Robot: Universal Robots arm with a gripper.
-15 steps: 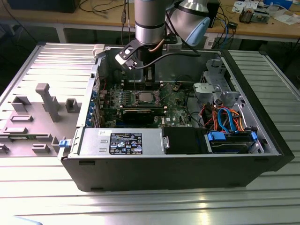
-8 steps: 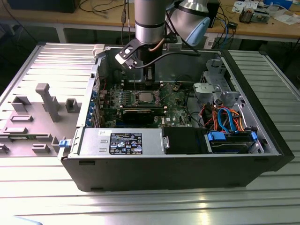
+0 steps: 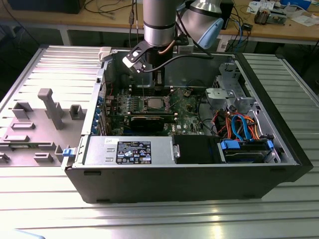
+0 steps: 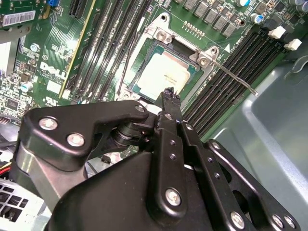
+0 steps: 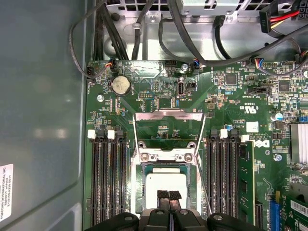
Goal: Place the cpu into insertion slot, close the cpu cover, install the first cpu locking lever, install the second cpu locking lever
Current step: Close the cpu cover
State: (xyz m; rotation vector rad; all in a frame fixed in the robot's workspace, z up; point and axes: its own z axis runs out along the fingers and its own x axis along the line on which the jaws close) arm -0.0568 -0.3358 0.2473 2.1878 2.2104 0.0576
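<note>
Just below the closed, empty pincer [image 5: 168,195], the cpu [image 5: 166,182] is sitting in the insertion slot [image 5: 140,185], cpu cover [image 5: 168,114] lying open.

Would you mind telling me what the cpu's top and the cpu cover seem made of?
The cpu top looks like matte silver-grey metal, evenly pale and softly reflective. The cpu cover looks like thin shiny sheet metal, probably steel, judging by its bright glinting edges.

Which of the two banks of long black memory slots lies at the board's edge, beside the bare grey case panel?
The bank bordering the grey case panel. The other bank, across the cpu, has more green board beyond it.
</note>
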